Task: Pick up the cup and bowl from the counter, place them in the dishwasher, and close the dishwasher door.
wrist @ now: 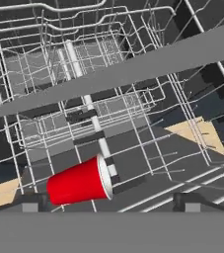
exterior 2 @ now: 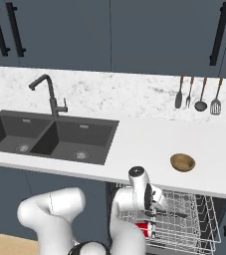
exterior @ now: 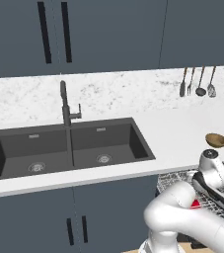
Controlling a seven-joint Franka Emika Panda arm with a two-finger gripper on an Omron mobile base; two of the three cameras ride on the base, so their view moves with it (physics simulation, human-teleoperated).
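Bowl [exterior 2: 182, 162] sits upright on the white counter [exterior 2: 134, 139], to the right of the black sink [exterior 2: 50, 135] and below the hanging utensils [exterior 2: 198, 94]; also seen at the right edge of the left base view. It looks rigid and light, wood-like golden brown with a darker inside, shallow, round, low rim. Probably not fragile, but the smooth curved wall could slip; best hold judged to be a pinch across the rim, one finger inside and one outside, coming from above. Cup [wrist: 81, 182] is red with a pale rim, lying on its side on the silver wire rack [wrist: 108, 106] of the dishwasher [exterior 2: 184, 219], mouth toward the right in the hand view. It looks thin-walled and light, likely to roll or tip between wires if bumped. Gripper [wrist: 108, 202] hangs over the rack just above the cup, jaws spread wide, nothing between them; the dark finger tips [wrist: 32, 201] stand apart either side of the cup but not touching it. Cup step looks done, bowl not yet picked. Dishwasher door is not clear in these frames; rack is pulled out below the counter edge.
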